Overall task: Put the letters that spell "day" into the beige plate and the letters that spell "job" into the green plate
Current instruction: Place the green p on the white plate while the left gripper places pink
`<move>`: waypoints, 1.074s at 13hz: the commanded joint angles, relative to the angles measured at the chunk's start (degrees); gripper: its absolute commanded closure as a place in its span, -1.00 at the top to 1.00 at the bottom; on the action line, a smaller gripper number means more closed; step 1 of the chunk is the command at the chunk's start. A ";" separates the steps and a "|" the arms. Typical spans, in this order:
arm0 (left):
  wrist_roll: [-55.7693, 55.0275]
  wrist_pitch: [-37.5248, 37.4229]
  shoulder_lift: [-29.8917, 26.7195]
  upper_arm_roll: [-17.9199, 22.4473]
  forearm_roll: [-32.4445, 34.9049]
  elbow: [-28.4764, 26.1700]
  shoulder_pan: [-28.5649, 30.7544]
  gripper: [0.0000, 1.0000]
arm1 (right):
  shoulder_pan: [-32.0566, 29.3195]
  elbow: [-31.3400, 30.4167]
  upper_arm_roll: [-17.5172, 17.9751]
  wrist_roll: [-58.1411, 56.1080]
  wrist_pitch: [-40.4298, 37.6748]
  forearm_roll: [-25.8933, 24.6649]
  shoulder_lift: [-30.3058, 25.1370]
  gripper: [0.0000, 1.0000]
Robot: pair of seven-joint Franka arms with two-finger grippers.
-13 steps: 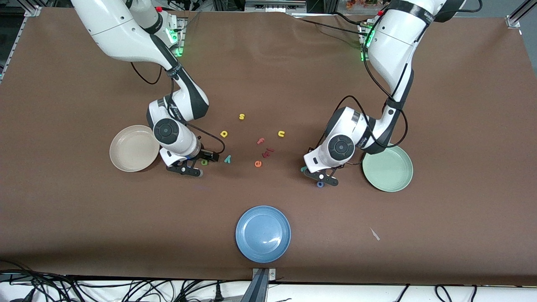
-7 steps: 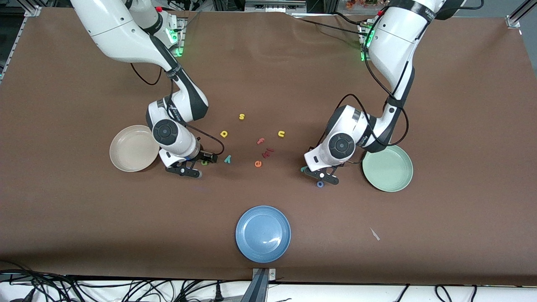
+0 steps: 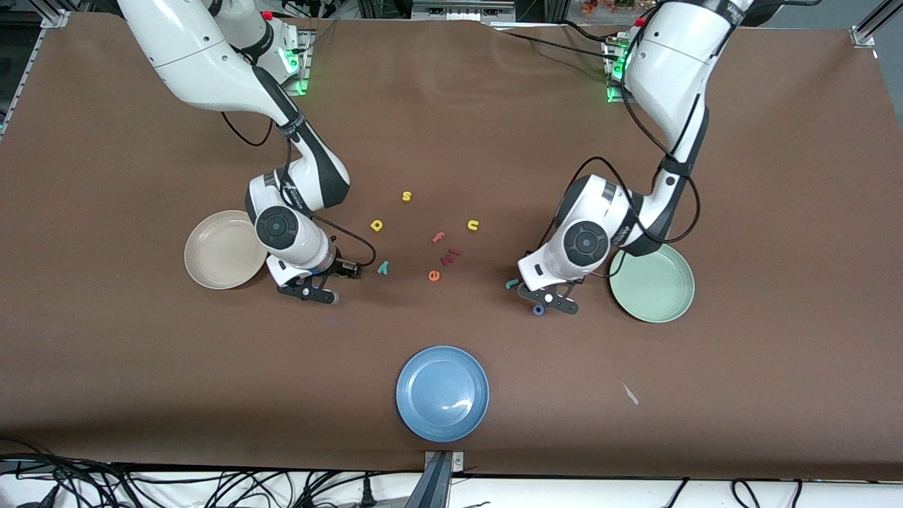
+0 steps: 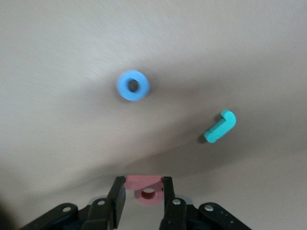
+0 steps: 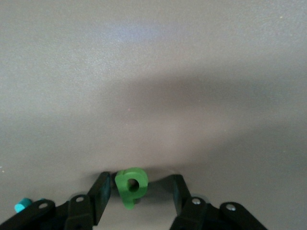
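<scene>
Left wrist view: left pincer low on the tabletop, pinching the pink "b", a finger against each end of its stem. Long axis of the "b" set across the jaws, bowl turned back toward the wrist. Blue "o" and teal "j" flat on the cloth, apart from each other and from the pincer; hook of the "j" turned toward the "o".

Right wrist view: right pincer spread around the green "d", one finger just beside it, a clear gap at the other. Stem apparently along the fingers.

Front view: beige plate and green plate at mid-height, each beside its arm, both without letters. Yellow "a" and teal "y" near centre frame.

Handling, judged: foam, very light, soft, not fragile. Gentle squeeze across flat edges advised; risk of tilting or popping out.
</scene>
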 commanded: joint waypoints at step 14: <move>22.84 -3.14 -1.47 0.40 7.91 -1.72 19.25 0.28 | 0.14 2.82 0.21 0.71 -1.39 -0.39 0.87 -0.70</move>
